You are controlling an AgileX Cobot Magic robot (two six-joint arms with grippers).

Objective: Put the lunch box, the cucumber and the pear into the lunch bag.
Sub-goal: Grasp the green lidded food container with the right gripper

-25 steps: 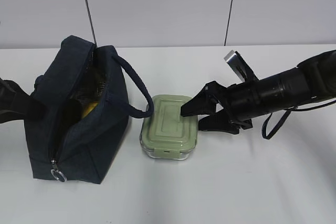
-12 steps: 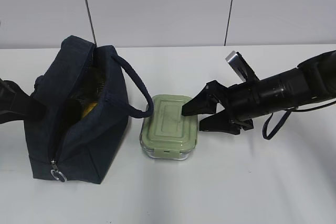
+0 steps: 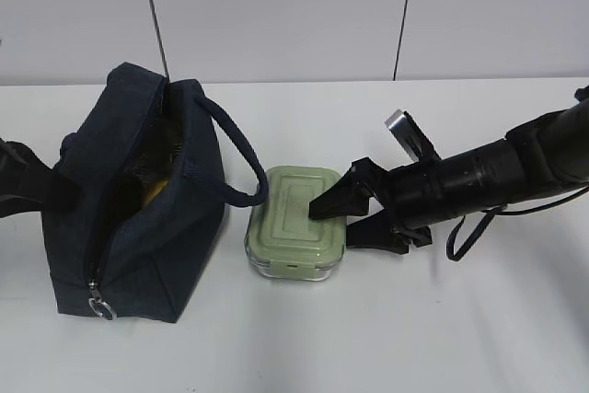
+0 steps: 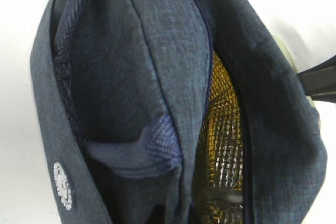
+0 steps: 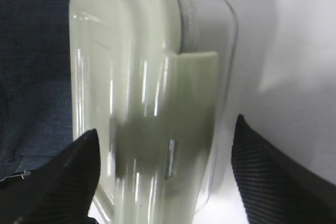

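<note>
The lunch box (image 3: 296, 222) sits on the bench (image 3: 386, 338) just right of the lunch bag (image 3: 138, 200). The right hand (image 3: 348, 220) is spread wide around the box's right end, one finger over the lid, gripping nothing yet. A shallow bite could slip off the smooth lid or shove the box into the bag. Left of the bag, the left hand, partly seen, is closed, apparently pinching the fabric open; something yellow (image 3: 155, 192) shows inside

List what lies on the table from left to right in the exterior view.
Lunch bag → lunch box → right end effector, its open jaws at the box's right end.
</note>
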